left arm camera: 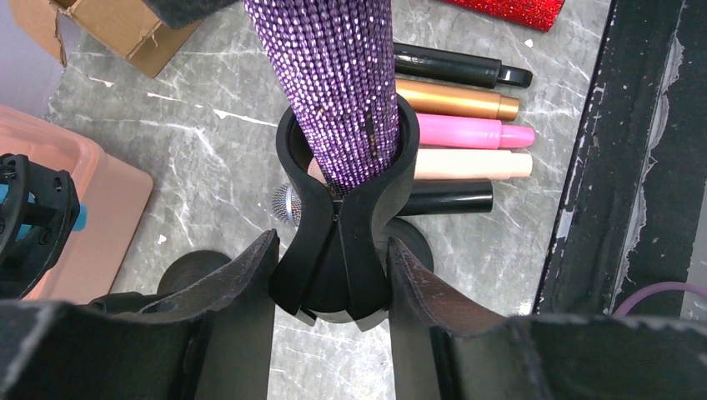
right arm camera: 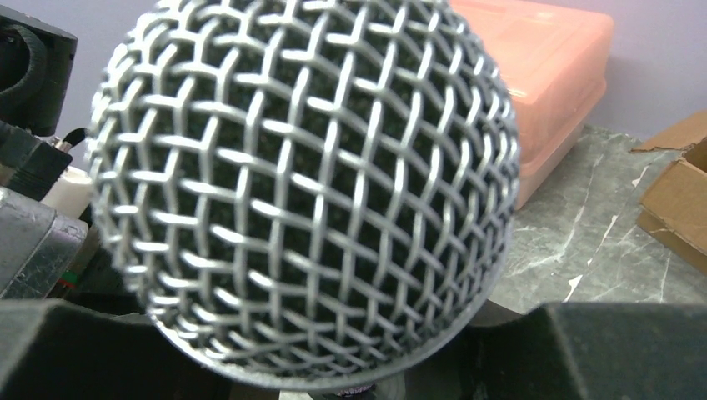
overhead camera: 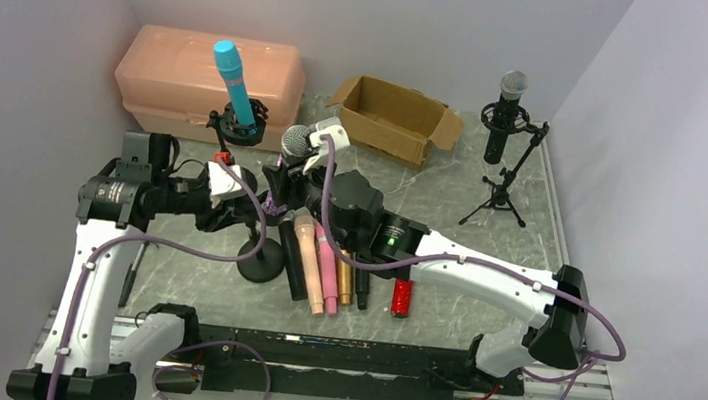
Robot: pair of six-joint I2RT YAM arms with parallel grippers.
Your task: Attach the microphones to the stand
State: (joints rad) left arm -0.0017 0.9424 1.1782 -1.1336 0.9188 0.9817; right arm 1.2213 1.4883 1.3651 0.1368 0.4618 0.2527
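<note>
A purple glitter microphone [left arm camera: 346, 75] with a silver mesh head [overhead camera: 296, 140] stands upright with its lower end in the black clip [left arm camera: 350, 212] of a round-based stand [overhead camera: 260, 262]. My left gripper [left arm camera: 332, 250] is shut on the clip's handles, one finger [left arm camera: 246, 279] on each side. My right gripper [overhead camera: 313, 150] is shut on the microphone just under the head, which fills the right wrist view [right arm camera: 300, 183]. Black, peach [overhead camera: 309, 267], pink [overhead camera: 328, 273], gold and red glitter [overhead camera: 401, 296] microphones lie in a row on the table. A teal microphone [overhead camera: 234, 79] sits in a stand at the back left.
A peach plastic case [overhead camera: 183, 75] stands at the back left and an open cardboard box [overhead camera: 395, 116] at the back centre. A tripod stand [overhead camera: 503, 182] at the back right holds a black microphone [overhead camera: 507, 107]. White walls close in both sides.
</note>
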